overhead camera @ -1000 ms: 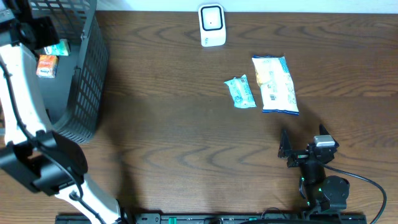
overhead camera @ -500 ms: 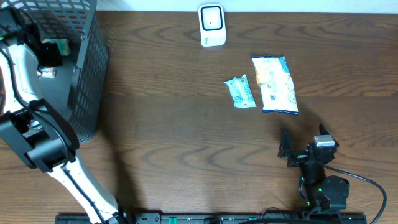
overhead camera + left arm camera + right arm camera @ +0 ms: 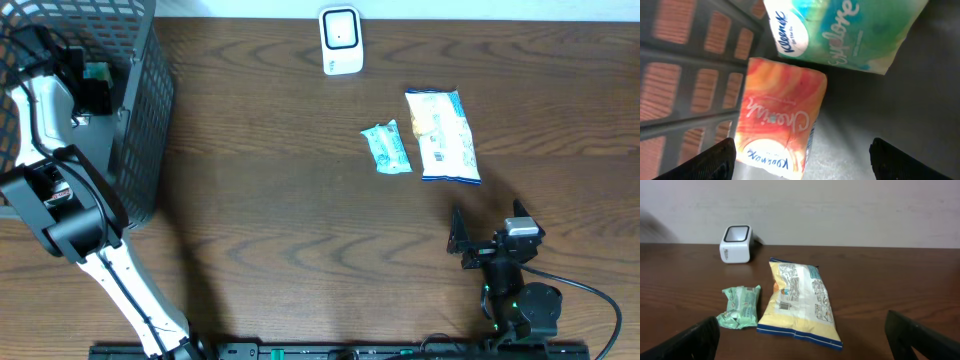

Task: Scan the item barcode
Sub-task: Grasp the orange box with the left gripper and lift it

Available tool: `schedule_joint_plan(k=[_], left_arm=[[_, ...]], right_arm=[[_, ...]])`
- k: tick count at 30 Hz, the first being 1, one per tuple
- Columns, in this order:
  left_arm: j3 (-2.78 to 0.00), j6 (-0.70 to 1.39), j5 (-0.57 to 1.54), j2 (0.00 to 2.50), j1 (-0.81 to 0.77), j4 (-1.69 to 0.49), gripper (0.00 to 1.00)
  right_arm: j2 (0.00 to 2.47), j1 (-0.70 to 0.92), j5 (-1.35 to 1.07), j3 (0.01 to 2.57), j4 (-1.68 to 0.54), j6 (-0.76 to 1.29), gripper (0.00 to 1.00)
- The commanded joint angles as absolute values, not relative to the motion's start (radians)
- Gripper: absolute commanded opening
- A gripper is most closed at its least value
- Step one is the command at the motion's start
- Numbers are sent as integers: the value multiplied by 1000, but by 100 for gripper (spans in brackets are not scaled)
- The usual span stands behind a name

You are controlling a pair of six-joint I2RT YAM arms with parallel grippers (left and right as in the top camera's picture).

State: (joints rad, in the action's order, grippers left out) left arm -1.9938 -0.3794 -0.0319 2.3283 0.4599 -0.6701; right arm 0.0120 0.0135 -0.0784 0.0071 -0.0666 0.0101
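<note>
Green tissue pack (image 3: 850, 30): "Kleenex" logo in blue on white oval, tilted; beside it a large white word, apparently "Explore". Orange tissue pack (image 3: 780, 115): white script word, upside down, seemingly "Cherish"; "Kleenex" logo at lower edge, also upside down. Snack bag (image 3: 797, 300): dense printed panels and small barcode-like patch, too small to read. Small green packet (image 3: 740, 306), scanner (image 3: 735, 244): nothing legible.

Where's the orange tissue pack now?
Left wrist view: the orange tissue pack lies inside the black basket at far left, beside the green Kleenex pack, under the open left gripper.
</note>
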Motion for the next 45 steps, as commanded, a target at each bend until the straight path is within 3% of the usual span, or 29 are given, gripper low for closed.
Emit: schedule_joint_plan(k=[1, 11, 15, 19, 20, 21, 22, 28, 45], left_arm=[[-1997, -428, -38, 2357, 459, -659, 84], [-1997, -445, -53, 2429, 461, -641, 84], [-1997, -445, -95, 2452, 462, -642, 76], [-1997, -444, -94, 2455, 462, -641, 46], [-1997, -444, -94, 2455, 461, -641, 32], [-1997, -443, -94, 2455, 461, -642, 10], [-1997, -431, -95, 2454, 462, -643, 7], [-1997, -228, -94, 2394, 463, -662, 7], [-1997, -16, 46, 1967, 463, -799, 7]], right_arm=[[7, 20, -81, 6, -71, -1, 99], [7, 20, -81, 6, -71, -1, 99], [7, 20, -81, 6, -71, -1, 99], [7, 20, -81, 6, -71, -1, 99], [7, 20, -81, 6, -71, -1, 99], [7, 20, -81, 6, -71, -1, 99], [7, 20, -81, 6, -71, -1, 99], [7, 20, -81, 6, -71, -1, 99], [7, 20, -81, 6, -71, -1, 99]])
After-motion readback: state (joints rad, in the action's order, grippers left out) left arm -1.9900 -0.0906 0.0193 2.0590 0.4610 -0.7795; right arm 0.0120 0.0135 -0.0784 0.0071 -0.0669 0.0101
